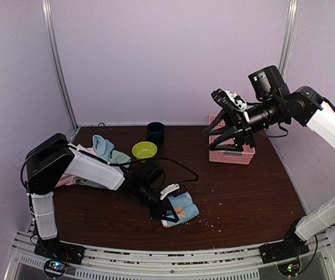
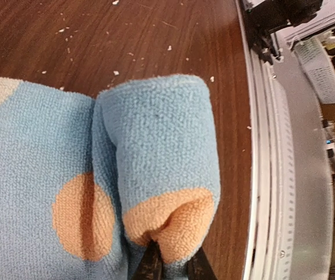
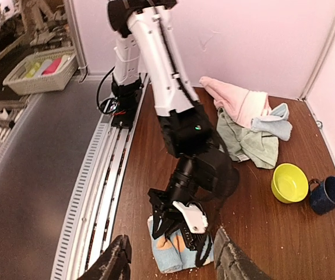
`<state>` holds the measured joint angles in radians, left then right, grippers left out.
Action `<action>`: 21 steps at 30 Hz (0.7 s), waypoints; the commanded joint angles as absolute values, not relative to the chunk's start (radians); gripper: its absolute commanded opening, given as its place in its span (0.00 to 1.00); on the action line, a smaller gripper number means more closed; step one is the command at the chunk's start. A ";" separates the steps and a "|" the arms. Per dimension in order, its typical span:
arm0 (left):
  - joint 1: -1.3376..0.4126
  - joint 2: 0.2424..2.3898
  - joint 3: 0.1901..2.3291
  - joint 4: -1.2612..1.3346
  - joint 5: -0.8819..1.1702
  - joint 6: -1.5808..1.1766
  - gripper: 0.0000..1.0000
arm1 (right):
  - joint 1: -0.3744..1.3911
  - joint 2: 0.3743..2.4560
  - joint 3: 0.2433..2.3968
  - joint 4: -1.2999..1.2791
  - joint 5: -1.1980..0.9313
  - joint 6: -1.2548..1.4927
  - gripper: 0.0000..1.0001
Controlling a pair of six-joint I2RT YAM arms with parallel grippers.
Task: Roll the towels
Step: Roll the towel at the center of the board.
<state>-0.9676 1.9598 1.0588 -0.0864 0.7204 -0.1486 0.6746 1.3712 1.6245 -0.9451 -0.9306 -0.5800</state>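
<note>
patched towel (image 1: pixel 183 210): I see it low and centre in the top view, lying on the counter (image 1: pixel 243 198), with one side curled into a fat roll.
left end effector (image 2: pixel 176 265): its tips are at the bottom edge of the wrist view, pinching the orange patch at the roll's end.
right end effector (image 1: pixel 217 140): raised at upper right, fingers spread with nothing between them, well apart from the patched towel.
other towels: the pink towel (image 3: pixel 237 99), mint towel (image 3: pixel 246 143) and pale blue towel (image 3: pixel 275 119) are heaped together at centre left of the top view.

White shells over black joints cover the left arm (image 1: pixel 94 169) and right arm (image 1: pixel 333 128); the black-fingered left tool (image 1: pixel 170 214) carries a white plate, black cables trailing
</note>
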 commanded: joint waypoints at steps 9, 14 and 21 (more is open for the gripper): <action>-0.923 2.137 1.098 -0.124 0.961 -0.254 0.11 | 1.120 1.476 1.173 -0.843 -0.337 -0.723 0.45; -0.922 2.152 1.117 -0.143 0.957 -0.250 0.11 | 1.178 1.507 1.059 -0.607 -0.141 -0.673 0.52; -0.922 2.155 1.127 -0.153 0.966 -0.250 0.11 | 1.201 1.574 1.014 -0.467 -0.049 -0.663 0.52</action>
<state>-0.9165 2.1010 1.1381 -0.0666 1.0161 -0.2420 1.1885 1.5532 1.0466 -0.6086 -0.1612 -0.6807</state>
